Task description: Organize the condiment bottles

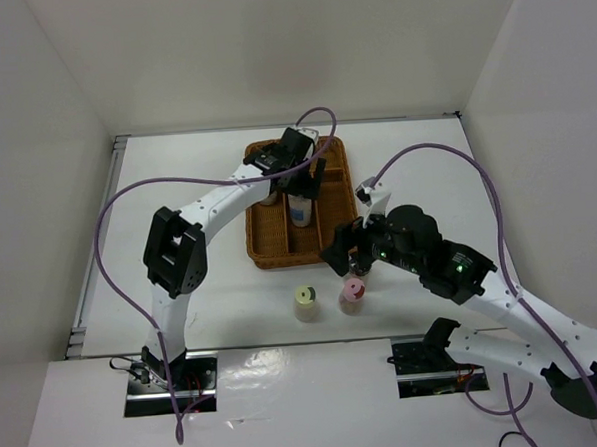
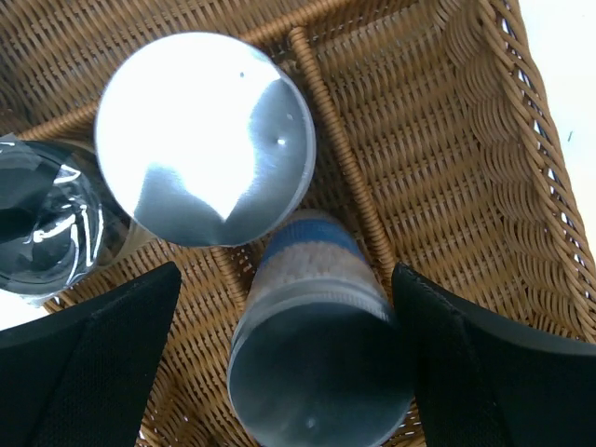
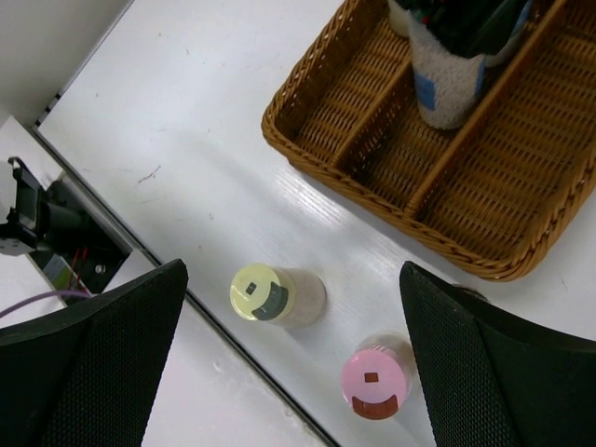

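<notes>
Two white arms [image 1: 222, 200], black joints [image 1: 175, 250], looping purple cables [image 1: 101, 244], green lights [image 1: 459, 266]

You are working in a robotics lab cell. Plain white panels [image 1: 269, 45] wall in the white desk [image 1: 196, 179] behind and to both sides of the wicker tray [image 1: 265, 253]. In front of the tray, two robot arms [image 1: 175, 250] are bolted to the desk's near edge, trailing purple cables [image 1: 427, 146]. The tray and the condiment bottles [image 1: 306, 303] are staged household props.
</notes>
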{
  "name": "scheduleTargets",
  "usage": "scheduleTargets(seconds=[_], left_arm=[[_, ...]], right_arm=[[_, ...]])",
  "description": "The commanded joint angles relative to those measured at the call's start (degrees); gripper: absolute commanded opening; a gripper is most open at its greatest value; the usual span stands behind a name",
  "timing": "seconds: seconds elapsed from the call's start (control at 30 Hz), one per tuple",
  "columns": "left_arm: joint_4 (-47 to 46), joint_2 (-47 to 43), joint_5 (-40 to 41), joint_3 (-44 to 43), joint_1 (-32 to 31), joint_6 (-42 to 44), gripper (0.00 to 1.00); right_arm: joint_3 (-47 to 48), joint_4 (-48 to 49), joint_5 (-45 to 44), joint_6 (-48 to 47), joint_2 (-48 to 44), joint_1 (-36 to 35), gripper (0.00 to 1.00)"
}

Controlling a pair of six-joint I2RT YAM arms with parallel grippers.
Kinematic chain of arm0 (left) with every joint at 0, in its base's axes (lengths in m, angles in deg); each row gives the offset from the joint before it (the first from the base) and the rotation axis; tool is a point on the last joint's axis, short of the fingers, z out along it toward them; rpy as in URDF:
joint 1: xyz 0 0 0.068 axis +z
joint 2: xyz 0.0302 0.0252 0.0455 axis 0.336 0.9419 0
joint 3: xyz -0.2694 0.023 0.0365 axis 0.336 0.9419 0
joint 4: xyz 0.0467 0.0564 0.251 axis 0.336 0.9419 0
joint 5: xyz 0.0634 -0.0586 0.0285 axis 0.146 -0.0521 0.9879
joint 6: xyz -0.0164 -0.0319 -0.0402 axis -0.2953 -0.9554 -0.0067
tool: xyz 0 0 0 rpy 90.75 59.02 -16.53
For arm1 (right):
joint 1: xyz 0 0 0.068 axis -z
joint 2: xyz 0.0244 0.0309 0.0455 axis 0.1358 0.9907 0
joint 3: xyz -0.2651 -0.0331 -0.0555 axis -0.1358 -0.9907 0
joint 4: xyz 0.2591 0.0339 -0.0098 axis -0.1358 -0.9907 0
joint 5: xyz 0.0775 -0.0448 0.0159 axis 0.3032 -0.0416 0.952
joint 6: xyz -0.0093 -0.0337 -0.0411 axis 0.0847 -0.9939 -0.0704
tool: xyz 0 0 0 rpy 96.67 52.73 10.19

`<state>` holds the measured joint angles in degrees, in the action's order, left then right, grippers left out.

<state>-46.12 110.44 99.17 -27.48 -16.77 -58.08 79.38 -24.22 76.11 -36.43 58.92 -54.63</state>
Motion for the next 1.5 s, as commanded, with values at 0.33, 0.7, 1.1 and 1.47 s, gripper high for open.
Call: scheduleTargets(seconds=[0.33, 0.7, 1.1, 1.47], left_arm=[[3.0, -18.8, -9.9, -3.0, 5.9, -3.2, 1.00], [3.0, -43.5, -15.2, 15.9, 24.9, -2.9, 1.00], [2.4, -55.5, -20.9, 28.8, 33.5, -1.7, 1.00], [1.9, -58.3, -23.2, 33.5, 35.8, -1.7, 1.00]], right_arm=[[-0.9, 2.7, 2.0, -0.8, 6.6, -3.1, 0.99], [7.9, -3.9, -12.2, 1.8, 28.0, -18.8, 0.99], [6.2, -3.9, -12.9, 4.7, 30.7, -19.5, 0.97], [4.5, -2.8, -12.4, 5.8, 35.5, -19.5, 0.83]])
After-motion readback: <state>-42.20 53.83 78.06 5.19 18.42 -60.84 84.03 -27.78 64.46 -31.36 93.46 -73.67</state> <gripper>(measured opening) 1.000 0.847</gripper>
